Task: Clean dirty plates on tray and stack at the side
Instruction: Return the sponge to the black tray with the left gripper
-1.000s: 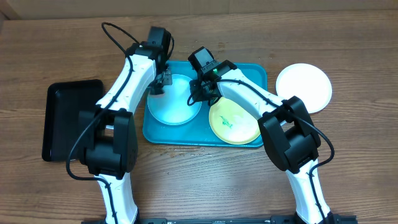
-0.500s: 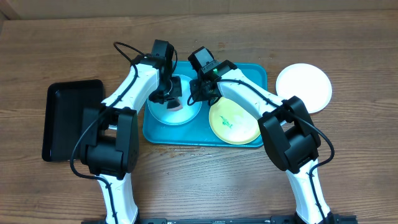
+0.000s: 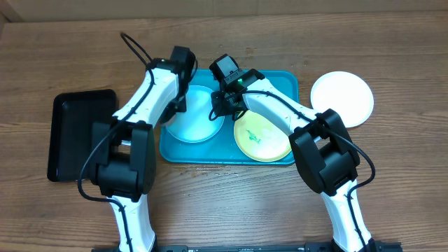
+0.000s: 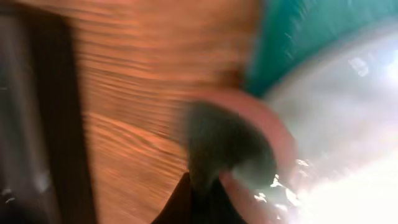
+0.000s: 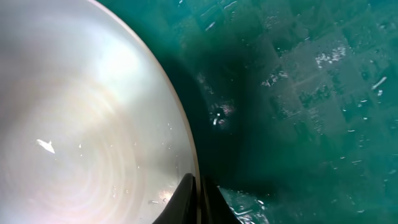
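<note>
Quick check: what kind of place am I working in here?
Probably a lab bench staged for dish-cleaning practice, not a real kitchen: a bare wood table, plastic plates on a turquoise tray, and no sink in view.

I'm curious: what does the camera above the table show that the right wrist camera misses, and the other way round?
Only overhead: the left arm and right arm, the white plate on the wooden table, the yellow-green plate with a green smear, and the black tray. Only right wrist: the right claw tips, closed right at a plate's rim, plus shiny specks on the tray floor. Both: the pale blue plate lying in the turquoise tray.
</note>
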{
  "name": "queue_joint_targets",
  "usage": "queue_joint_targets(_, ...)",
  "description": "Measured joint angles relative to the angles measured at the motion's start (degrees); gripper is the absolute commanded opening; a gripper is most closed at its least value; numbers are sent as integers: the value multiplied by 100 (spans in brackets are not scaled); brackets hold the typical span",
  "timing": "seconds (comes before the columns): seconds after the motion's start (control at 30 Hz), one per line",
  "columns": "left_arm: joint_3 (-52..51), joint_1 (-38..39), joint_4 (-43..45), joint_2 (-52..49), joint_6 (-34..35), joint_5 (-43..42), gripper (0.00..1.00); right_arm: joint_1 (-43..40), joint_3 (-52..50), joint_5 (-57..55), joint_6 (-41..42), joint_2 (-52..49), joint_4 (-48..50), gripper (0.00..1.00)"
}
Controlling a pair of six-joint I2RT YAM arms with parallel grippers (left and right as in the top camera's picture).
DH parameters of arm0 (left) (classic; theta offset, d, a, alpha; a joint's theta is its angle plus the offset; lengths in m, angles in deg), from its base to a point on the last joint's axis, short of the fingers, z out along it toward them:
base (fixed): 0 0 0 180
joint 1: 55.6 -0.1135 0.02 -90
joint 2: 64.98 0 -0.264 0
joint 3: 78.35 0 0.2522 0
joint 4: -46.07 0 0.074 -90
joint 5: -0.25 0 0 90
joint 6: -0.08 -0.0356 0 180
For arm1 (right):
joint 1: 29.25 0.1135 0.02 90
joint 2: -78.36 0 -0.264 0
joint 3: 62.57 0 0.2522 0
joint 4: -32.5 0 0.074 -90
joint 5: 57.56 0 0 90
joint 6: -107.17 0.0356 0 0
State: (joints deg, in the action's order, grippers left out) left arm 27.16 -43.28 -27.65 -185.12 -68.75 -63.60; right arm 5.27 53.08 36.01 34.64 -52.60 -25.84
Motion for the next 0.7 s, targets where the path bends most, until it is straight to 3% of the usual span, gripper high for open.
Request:
queue_joint_targets(0.13, 446, -164, -9, 133, 365, 101, 4, -2, 31, -26, -151, 22, -33, 4)
queue_joint_targets(0.3, 756, -568, 107, 769, 566, -557, 4, 83, 151, -402, -553, 238, -103, 4)
queue_joint_targets(0.53, 901, -1904, -483, 1342, 627, -1816, 4, 828, 243, -2553, -1967, 1158, 66, 4)
queue_joint_targets(0.7, 835, -2846, -901, 1283, 640, -2159, 4, 1615, 334, -4625, -3445, 1537, 782, 4)
